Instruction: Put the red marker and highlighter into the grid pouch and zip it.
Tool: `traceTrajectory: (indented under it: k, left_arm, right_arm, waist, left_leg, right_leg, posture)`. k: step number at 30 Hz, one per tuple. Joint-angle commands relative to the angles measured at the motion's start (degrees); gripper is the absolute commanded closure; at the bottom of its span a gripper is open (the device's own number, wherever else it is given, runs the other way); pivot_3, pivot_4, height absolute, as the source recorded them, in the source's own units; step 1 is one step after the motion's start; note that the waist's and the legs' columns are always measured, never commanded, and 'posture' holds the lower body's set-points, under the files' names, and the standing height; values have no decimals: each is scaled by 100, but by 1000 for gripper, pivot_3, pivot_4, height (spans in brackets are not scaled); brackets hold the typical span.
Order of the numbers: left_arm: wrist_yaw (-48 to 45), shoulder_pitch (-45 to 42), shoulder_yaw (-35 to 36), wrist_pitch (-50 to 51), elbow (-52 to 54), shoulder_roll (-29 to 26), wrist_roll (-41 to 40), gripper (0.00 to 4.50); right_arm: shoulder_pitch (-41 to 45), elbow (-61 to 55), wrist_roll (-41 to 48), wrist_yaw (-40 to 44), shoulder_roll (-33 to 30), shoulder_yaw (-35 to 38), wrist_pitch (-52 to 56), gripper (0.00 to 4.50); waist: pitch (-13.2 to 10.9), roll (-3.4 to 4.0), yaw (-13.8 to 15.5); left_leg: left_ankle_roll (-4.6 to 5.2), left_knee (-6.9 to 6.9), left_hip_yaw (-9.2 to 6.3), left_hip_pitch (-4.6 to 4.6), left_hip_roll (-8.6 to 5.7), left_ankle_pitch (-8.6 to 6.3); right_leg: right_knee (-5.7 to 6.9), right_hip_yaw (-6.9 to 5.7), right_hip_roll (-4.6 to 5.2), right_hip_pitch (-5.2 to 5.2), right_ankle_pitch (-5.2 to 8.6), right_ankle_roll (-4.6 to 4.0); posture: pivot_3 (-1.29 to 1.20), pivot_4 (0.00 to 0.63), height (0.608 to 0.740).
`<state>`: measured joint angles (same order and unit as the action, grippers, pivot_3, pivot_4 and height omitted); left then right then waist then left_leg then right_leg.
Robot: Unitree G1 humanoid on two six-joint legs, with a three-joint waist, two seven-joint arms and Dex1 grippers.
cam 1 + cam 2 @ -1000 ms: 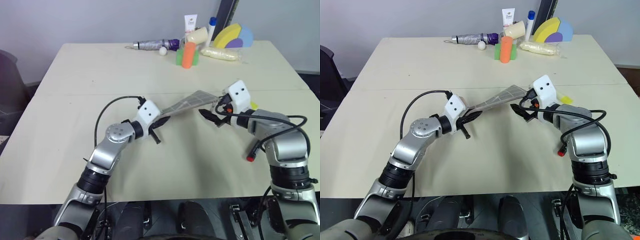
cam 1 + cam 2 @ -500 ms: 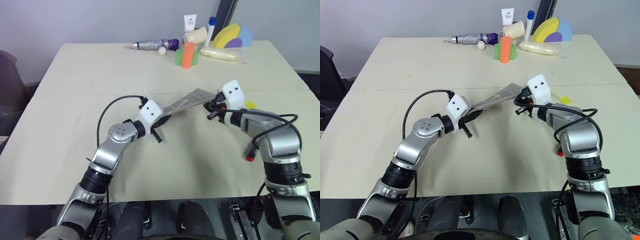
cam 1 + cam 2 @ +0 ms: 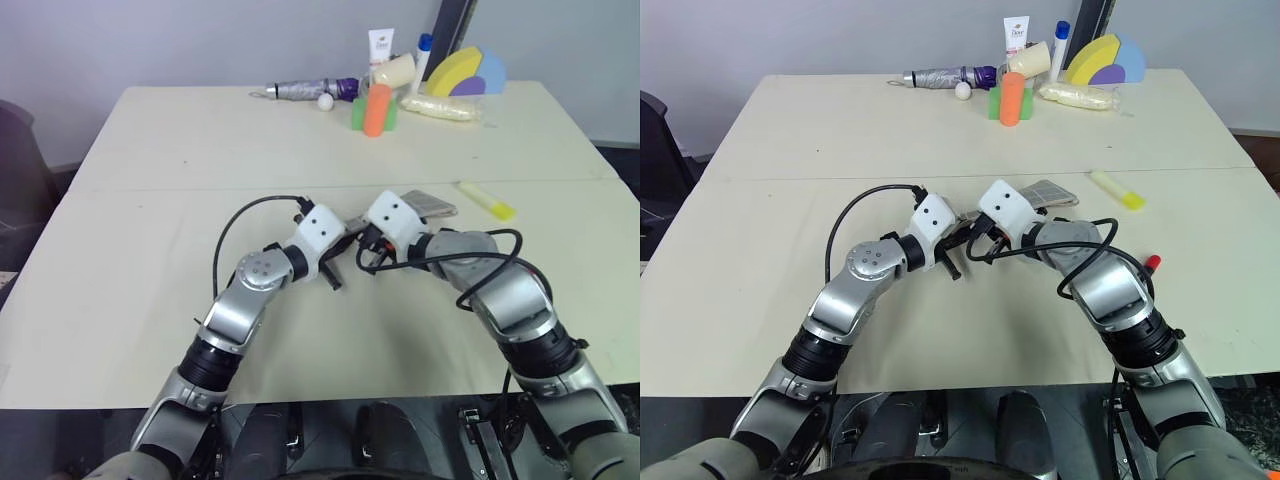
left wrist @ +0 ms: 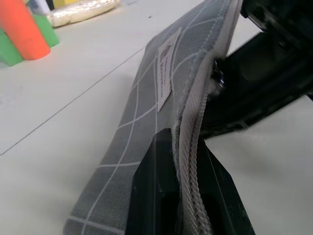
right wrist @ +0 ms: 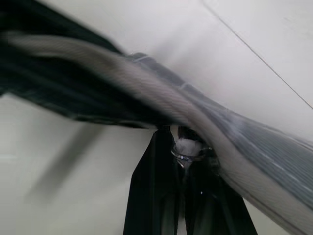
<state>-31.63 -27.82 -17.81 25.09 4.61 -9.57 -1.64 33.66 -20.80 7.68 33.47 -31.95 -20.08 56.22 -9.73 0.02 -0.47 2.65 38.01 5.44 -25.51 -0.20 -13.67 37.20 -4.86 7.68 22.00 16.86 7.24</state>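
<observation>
Both sets of fingers pinched on the grid pouch at mid-table.

Left fingers clamped tight on the zipper edge of the grid pouch, wrist near level, aimed forward-right. Right fingers closed on the metal zipper pull, angled down toward the left. Pouch running lengthwise from left gripper toward the far right; highlighter lying apart on the table, beyond.
</observation>
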Motion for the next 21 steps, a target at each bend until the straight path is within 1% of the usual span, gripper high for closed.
traceTrajectory:
  k: [1, 3, 6, 9, 10, 14, 15, 16, 18, 21]
  left_arm:
    - [-50, -223, -261, -33, 151, 255, -24, 4500]
    - [-51, -259, -261, -22, 122, 286, -8, 4500]
    - [-64, -293, -224, -24, 79, 305, 2, 4500]
    - [-67, -293, -197, -29, 56, 308, 3, 4500]
    - [-73, -287, -186, -39, 43, 302, 6, 4500]
    - [-57, -302, -73, -89, -63, 231, 33, 4500]
    - [-41, -317, -34, -104, -101, 214, 43, 4500]
    - [-21, -341, 8, -138, -162, 182, 71, 4500]
    - [15, -380, 52, -203, -262, 125, 127, 4500]
    - [180, -486, 131, -467, -590, 54, 273, 4500]
  right_arm:
    - [203, -492, 64, 322, 66, -437, -151, 4462]
    - [211, -509, -3, 378, 30, -532, -202, 4462]
    - [202, -504, 3, 441, -24, -477, -175, 4462]
    - [185, -511, 30, 509, -101, -369, -149, 3449]
    - [161, -553, 68, 577, -183, -274, -134, 3024]
    - [-114, -922, 299, 797, -678, 427, -93, 951]
    - [-205, -1019, 381, 830, -784, 616, -56, 345]
    - [-332, -1123, 474, 847, -909, 890, 48, 50]
    - [-546, -1260, 615, 832, -1079, 1337, 245, 50]
    - [-1006, -1280, 632, 634, -1432, 2390, 908, 50]
  waist:
    - [0, 0, 2]
    - [0, 0, 4]
    - [0, -1, 6]
    - [0, -1, -3]
    - [0, -1, -5]
    - [-1, -2, 60]
    - [-1, -2, 75]
    - [-1, -2, 101]
    - [-2, -3, 124]
    - [-2, -4, 145]
  left_leg:
    - [0, 0, -1, 0, 0, 0]
    - [1, 0, -1, 0, 0, 0]
    - [0, 0, -1, 0, 0, 0]
    - [1, 0, -1, -1, 0, -1]
    - [0, 0, -1, 0, 0, -1]
    - [2, 0, -2, -3, 0, -2]
    - [5, 0, -2, -3, -1, -4]
    - [8, 1, -1, -2, -1, -6]
    - [20, 1, -3, -2, 0, -14]
    - [25, 0, -8, -3, 1, -18]
  right_leg:
    - [0, 0, 0, 0, 0, 0]
    - [0, 0, 0, 0, 0, 0]
    - [0, 0, 0, 0, 0, 0]
    - [0, 0, 0, 0, 0, 0]
    - [-1, 0, 1, 1, 0, 0]
    - [-6, -1, 2, -1, 0, 0]
    - [-9, 0, 4, -2, 0, 0]
    - [-9, 0, 5, -2, 0, 0]
    - [-10, 0, 5, -2, 0, 0]
    - [-13, 0, 11, -4, 0, -1]
  posture:
    - [0, 150, 740]
    - [0, 150, 740]
    - [0, 150, 740]
    - [0, 150, 740]
    - [0, 150, 740]
    - [0, 150, 740]
    - [0, 150, 740]
    - [0, 150, 740]
    - [0, 150, 740]
    - [0, 150, 740]
